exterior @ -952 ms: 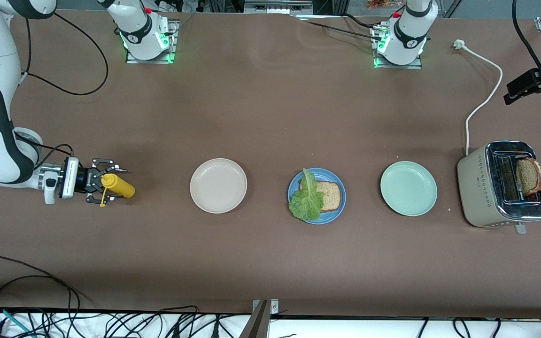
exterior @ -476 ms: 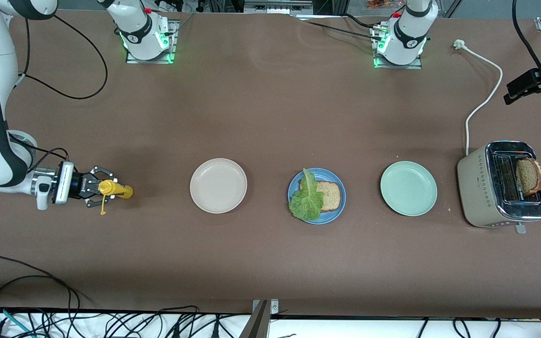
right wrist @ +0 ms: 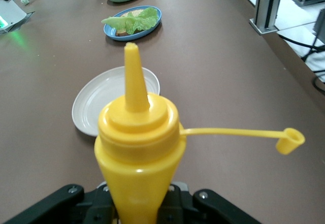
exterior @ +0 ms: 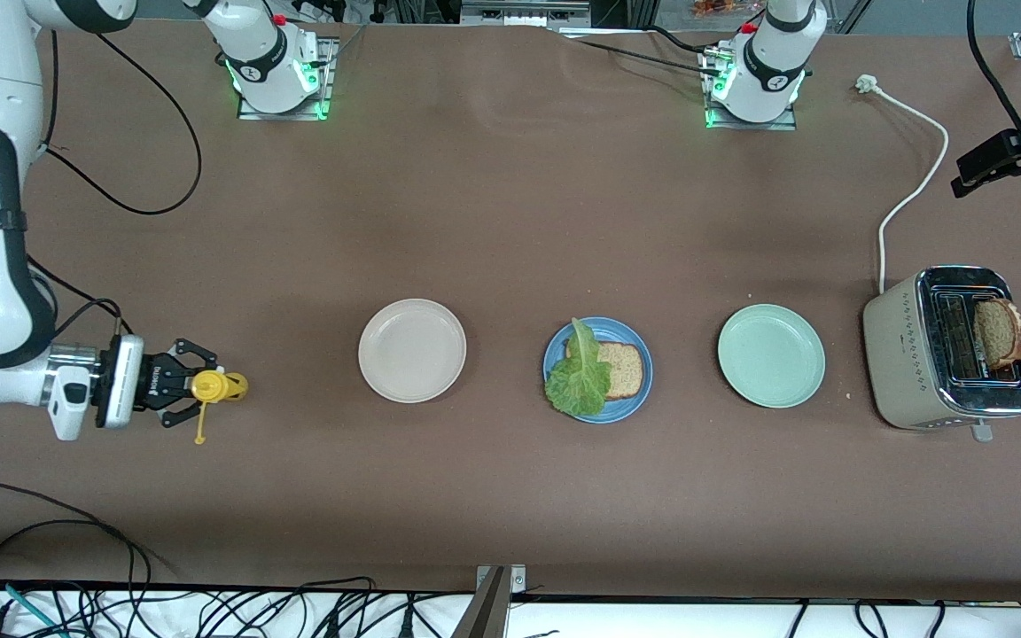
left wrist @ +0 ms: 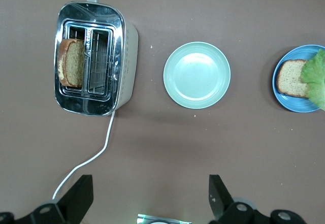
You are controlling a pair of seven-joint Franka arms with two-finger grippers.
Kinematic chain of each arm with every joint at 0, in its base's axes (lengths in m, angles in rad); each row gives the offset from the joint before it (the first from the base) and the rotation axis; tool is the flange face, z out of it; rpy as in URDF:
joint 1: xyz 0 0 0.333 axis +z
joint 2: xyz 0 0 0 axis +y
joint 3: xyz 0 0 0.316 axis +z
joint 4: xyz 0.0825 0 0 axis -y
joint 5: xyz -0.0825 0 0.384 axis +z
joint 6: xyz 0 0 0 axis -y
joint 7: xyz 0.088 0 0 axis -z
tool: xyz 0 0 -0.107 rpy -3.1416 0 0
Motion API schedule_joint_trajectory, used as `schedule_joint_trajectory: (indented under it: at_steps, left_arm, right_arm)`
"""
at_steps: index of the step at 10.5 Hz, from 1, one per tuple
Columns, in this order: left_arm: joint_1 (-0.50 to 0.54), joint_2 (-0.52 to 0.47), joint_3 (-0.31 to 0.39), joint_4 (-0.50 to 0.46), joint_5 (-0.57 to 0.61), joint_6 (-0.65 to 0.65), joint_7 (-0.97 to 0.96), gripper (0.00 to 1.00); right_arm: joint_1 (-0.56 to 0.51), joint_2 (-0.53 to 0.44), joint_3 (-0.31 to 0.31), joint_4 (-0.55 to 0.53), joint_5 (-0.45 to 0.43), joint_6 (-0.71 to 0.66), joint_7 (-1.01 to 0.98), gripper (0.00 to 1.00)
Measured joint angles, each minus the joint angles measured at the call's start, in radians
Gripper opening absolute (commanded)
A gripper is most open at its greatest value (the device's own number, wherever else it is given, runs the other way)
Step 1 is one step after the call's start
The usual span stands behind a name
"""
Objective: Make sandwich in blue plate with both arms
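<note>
While the brown table (exterior: 510, 221) stretches bare between the two arm bases, black cables lie along its edge nearest the front camera. At the right arm's end, the right gripper (exterior: 187, 392) has its fingers clamped on a yellow squeeze bottle (exterior: 218, 386), whose nozzle points up, away from the table and whose cap hangs off on a thin strap. Next along sits the beige-white plate (exterior: 412, 351), then the blue plate (exterior: 598, 369), well apart from that gripper, with one slice of brown bread (exterior: 624, 369) on it and a lettuce leaf (exterior: 580, 376) lying partly over the slice. Beside it comes the mint-green plate (exterior: 771, 355), then a toaster (exterior: 909, 354) with a second bread slice (exterior: 998, 332) standing in one slot. The left gripper (left wrist: 147, 196) waits high over the table near its own base, its fingers spread wide and holding nothing.
</note>
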Motion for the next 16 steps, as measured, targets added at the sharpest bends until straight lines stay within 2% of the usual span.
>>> schedule_joint_trajectory:
  at_steps: [3,8,12,16]
  left_arm:
    - [0.0,0.0,0.001,0.0,0.0,0.0,0.0,1.0]
    - [0.0,0.0,0.002,0.0,0.0,0.0,0.0,1.0]
    - [0.0,0.0,0.002,0.0,0.0,0.0,0.0,1.0]
    - [0.0,0.0,0.002,0.0,0.0,-0.001,0.0,1.0]
  right_arm:
    - [0.131,-0.023,0.0,0.047,-0.066,0.056,0.207,0.2]
    - [0.356,-0.028,0.002,0.058,-0.148,0.309,0.478,0.2]
    - [0.57,-0.028,0.003,0.058,-0.421,0.525,0.786,0.2]
    - [0.718,0.048,-0.001,0.056,-0.795,0.674,1.15,0.2]
